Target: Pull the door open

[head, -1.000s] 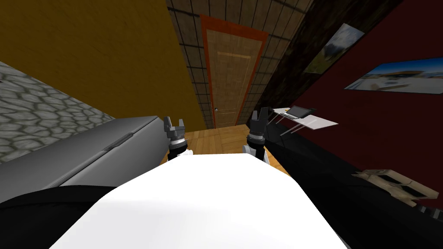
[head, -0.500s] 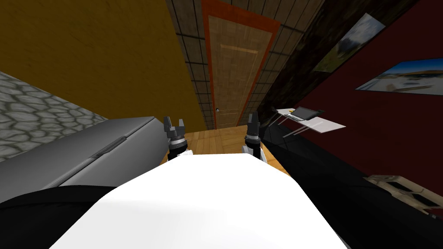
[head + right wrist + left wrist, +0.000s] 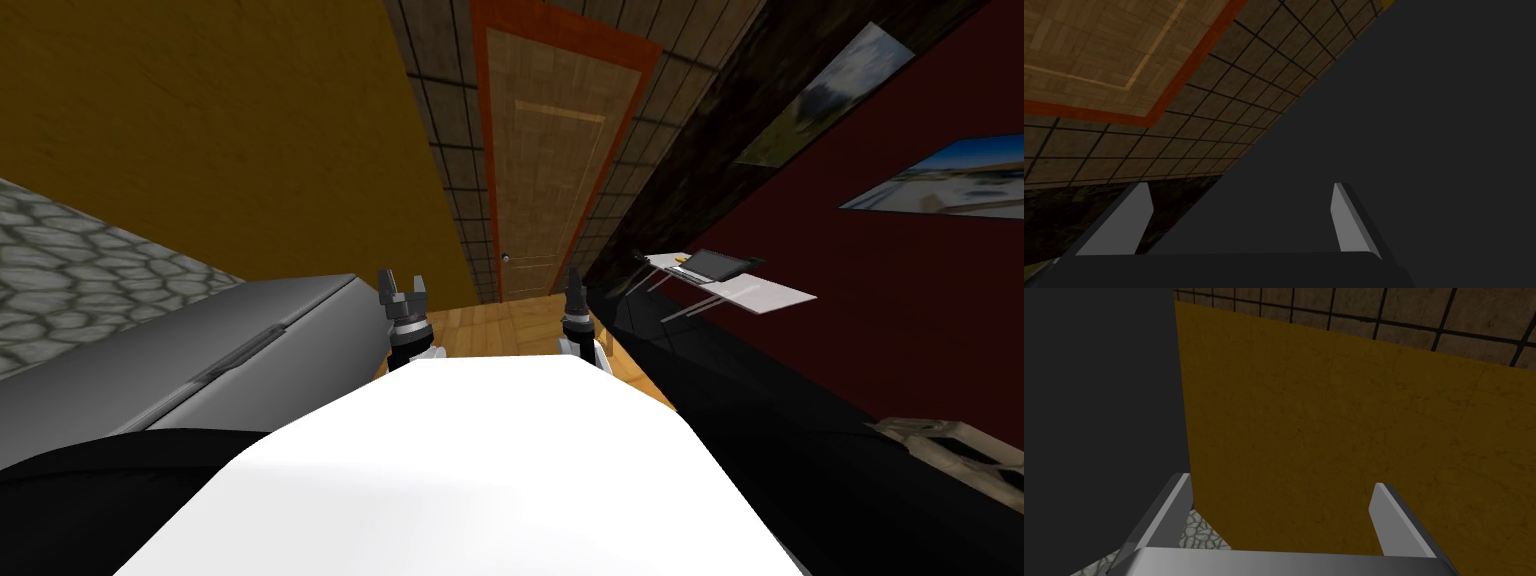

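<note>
A wooden door (image 3: 548,160) in an orange-red frame stands shut at the far end of a narrow passage, with a small round knob (image 3: 506,257) low on its left side. Part of the door (image 3: 1089,45) and its frame also appears in the right wrist view. My left gripper (image 3: 402,288) is raised in front of me, open and holding nothing, well short of the door. My right gripper (image 3: 573,283) is also up and open with nothing in it, turned edge-on in the head view. Both sets of fingers (image 3: 1169,510) (image 3: 1344,215) stand wide apart.
A grey cabinet (image 3: 200,350) flanks me on the left below an ochre wall (image 3: 250,130). On the right runs a long black counter (image 3: 760,400), with a small white table (image 3: 740,285) carrying a laptop (image 3: 715,264). A strip of wooden floor (image 3: 500,320) leads to the door.
I have moved forward, so the door looks larger and nearer. My right gripper has rotated about its wrist and now shows edge-on. The left gripper keeps its pose.
</note>
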### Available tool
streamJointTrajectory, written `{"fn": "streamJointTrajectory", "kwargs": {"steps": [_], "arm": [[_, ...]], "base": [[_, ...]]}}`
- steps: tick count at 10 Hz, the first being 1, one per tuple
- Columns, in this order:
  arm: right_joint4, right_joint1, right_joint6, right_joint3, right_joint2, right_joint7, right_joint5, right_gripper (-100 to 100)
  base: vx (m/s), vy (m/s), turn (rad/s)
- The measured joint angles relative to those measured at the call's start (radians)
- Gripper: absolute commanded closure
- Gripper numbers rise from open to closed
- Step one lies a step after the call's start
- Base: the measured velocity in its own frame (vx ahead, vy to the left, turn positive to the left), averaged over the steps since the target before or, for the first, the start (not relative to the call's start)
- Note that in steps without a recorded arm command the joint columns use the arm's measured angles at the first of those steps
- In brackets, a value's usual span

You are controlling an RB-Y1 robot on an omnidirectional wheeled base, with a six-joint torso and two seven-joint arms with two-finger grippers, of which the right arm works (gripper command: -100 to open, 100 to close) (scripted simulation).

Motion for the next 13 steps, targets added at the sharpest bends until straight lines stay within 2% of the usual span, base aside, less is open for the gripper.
{"fn": "streamJointTrajectory", "kwargs": {"steps": [2, 3, 5, 13], "arm": [[0.041, -0.014, -0.002, -0.009, -0.009, 0.026, 0.007, -100], [0.076, -0.022, -0.011, -0.015, -0.014, 0.043, 0.013, -100], [0.105, -0.024, -0.009, -0.017, -0.021, 0.077, 0.026, -100], [0.275, -0.048, -0.046, -0.024, -0.03, 0.202, 0.072, -100]], "base": [[0.102, 0.05, 0.008], [0.135, 0.086, 0.004], [0.11, 0.061, 0.003], [0.106, 0.051, 0.004]]}}
